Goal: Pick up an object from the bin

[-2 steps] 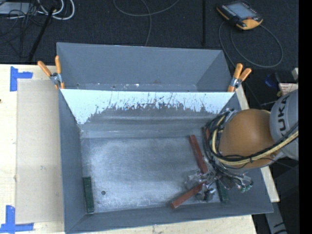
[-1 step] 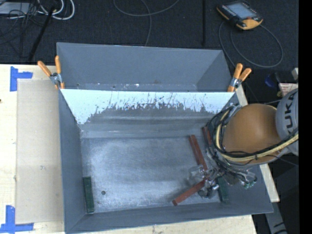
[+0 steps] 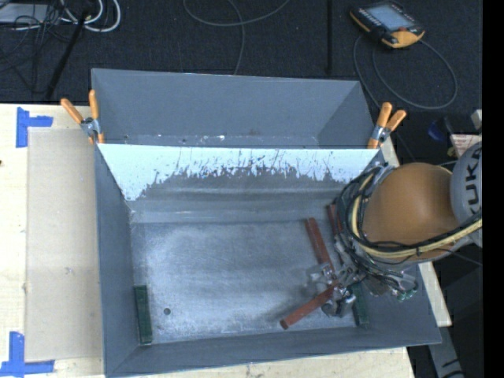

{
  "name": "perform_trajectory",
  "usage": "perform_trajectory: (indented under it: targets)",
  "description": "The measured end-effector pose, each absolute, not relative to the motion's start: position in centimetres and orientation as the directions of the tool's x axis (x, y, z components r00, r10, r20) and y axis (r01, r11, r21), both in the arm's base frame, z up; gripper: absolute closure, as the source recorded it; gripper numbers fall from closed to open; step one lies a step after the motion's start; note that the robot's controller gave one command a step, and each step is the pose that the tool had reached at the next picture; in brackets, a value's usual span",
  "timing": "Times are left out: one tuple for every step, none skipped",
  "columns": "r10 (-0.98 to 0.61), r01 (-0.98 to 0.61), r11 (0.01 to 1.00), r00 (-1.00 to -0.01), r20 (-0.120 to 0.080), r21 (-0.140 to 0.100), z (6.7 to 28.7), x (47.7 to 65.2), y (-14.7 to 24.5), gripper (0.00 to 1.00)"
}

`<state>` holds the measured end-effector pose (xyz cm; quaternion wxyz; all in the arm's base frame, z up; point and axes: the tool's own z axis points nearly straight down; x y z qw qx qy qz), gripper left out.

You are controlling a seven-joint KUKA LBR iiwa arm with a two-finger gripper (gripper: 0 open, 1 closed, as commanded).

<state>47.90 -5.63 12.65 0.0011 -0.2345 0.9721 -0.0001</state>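
Claw (image 3: 337, 294) sits low in the near right corner of the grey metal bin (image 3: 228, 113), over the upper end of a flat reddish-brown stick (image 3: 303, 313) lying slantwise; whether it is apart, together or clamped I cannot tell. A short dark green bar (image 3: 360, 313) lies just beside it, a second reddish-brown stick (image 3: 317, 242) just behind, and a long dark green bar (image 3: 142, 315) well apart in the near left corner
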Motion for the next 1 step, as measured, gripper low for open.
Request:
perform_trajectory:
  targets:
    - [-0.456,-0.456,0.89,-0.89,0.0,0.001,13.49,47.82,-5.58,1.0]
